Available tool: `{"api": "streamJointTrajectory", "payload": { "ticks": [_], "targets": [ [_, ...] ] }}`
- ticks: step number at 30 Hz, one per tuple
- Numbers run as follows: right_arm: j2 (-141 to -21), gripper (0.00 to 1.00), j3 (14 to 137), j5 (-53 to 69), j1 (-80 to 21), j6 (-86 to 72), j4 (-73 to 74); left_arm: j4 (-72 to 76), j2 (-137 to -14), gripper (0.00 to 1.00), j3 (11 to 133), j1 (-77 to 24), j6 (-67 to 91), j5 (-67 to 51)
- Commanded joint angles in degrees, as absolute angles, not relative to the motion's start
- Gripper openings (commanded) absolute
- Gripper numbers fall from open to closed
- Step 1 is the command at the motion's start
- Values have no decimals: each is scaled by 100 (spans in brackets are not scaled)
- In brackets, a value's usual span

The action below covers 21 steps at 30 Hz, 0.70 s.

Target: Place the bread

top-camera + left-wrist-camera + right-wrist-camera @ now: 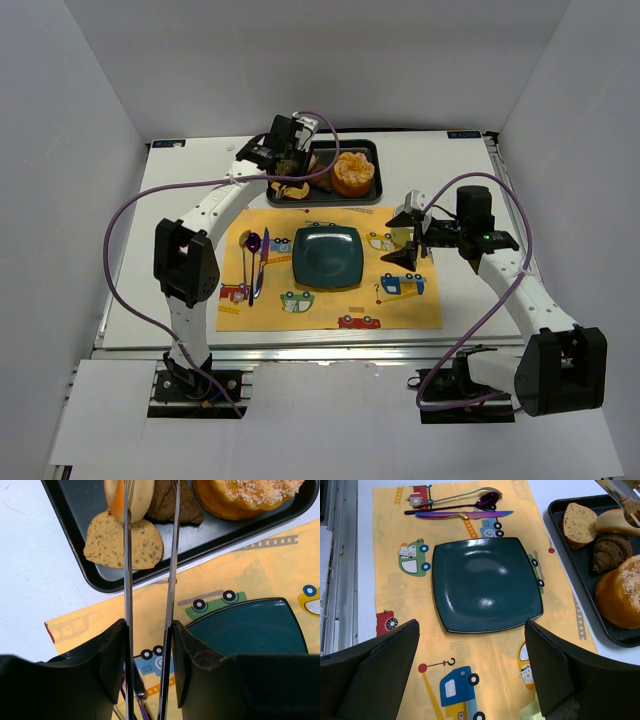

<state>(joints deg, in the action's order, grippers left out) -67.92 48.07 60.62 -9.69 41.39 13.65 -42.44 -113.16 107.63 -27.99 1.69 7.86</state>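
Note:
My left gripper (148, 645) is shut on a pair of metal tongs (172, 555). The tong tips pinch the bread (140, 500), a small round golden bun held on edge just over the dark tray (75, 520). In the right wrist view the bread (617, 524) sits at the tray's far end under the tongs (620, 492). In the top view the left gripper (283, 150) is over the tray's left end. My right gripper (470, 680) is open and empty, well above the placemat to the right of the teal plate (485, 582).
The tray also holds a flat toast slice (122, 542), a dark pastry (170, 502) and a large orange pastry (245, 497). The teal plate (327, 256) is on a yellow placemat (400, 310). A spoon and a knife (460, 510) lie left of it. A pale green cup (532, 712) is by the right gripper.

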Motion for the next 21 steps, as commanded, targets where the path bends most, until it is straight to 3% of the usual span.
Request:
{"api": "streamJointTrajectory", "payload": {
  "ticks": [1,21],
  "targets": [
    [-6820,89,4799,6231,-923,4228,1415,-4052,-10986,50,10890,-2821,123,896],
    [-6847,89,4843,6249,-923,4236,1450,-4078,-11241,50,10854,-2830,18,1107]
  ]
}}
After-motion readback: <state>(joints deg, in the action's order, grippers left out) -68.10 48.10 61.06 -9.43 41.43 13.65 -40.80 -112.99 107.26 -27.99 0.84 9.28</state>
